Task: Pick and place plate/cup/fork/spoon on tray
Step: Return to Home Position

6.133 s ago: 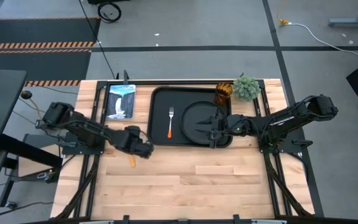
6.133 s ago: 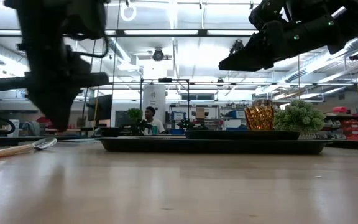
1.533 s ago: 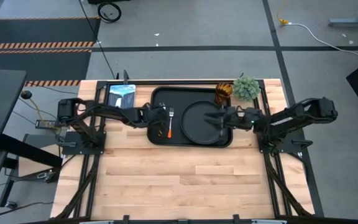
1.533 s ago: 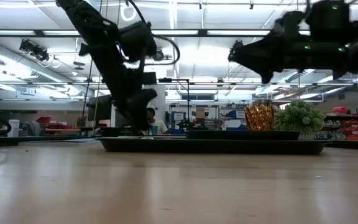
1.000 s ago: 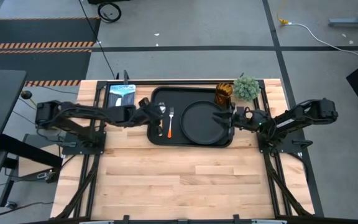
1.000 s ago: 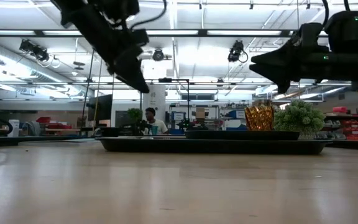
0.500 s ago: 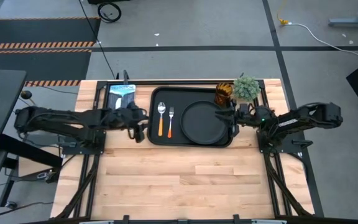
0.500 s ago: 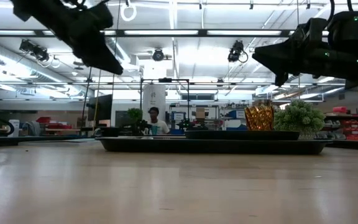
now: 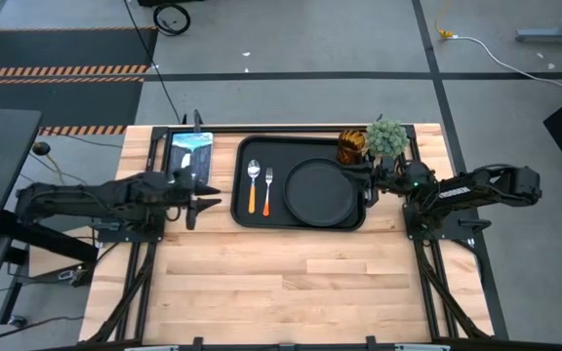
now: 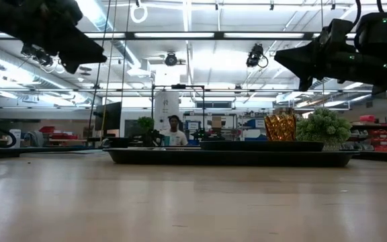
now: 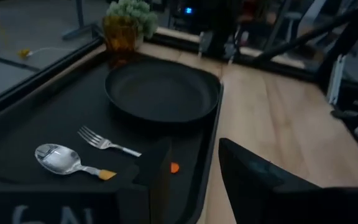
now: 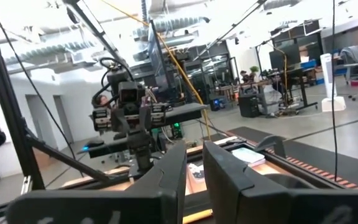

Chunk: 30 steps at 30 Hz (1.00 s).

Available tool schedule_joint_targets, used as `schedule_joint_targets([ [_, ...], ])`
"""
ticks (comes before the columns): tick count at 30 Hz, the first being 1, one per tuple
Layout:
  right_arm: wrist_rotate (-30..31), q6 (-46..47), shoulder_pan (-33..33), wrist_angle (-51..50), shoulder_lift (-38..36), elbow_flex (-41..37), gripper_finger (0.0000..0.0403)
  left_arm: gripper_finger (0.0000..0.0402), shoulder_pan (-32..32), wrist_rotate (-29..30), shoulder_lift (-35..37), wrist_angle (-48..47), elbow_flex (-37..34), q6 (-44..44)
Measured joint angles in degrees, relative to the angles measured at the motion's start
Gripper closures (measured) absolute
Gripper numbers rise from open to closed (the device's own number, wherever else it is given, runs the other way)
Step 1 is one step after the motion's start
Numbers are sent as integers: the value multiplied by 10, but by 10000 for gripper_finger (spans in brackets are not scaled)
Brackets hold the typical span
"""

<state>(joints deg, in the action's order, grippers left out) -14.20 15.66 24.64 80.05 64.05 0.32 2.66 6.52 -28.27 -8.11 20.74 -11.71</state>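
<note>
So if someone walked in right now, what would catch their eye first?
Probably the black tray at the table's far middle, holding the spoon, fork and round plate side by side. Next, the amber cup and green plant at its far right corner.

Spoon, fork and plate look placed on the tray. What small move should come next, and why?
Probably ease both empty grippers back and hold still, clear of the tray, as nothing is left to place. The cup stands at the tray's far right corner. The spoon, fork and plate lie inside; the cup stands within the rim too. The left gripper hangs left of the tray.
</note>
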Motion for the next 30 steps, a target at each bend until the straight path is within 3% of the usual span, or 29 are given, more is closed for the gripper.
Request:
schedule_joint_targets([
  [18,11,23,10,-6,0,0,344,260,0,-19,174,-43,-44,-12],
  [30,11,24,10,-11,0,0,344,260,0,-19,194,-92,-44,-13],
])
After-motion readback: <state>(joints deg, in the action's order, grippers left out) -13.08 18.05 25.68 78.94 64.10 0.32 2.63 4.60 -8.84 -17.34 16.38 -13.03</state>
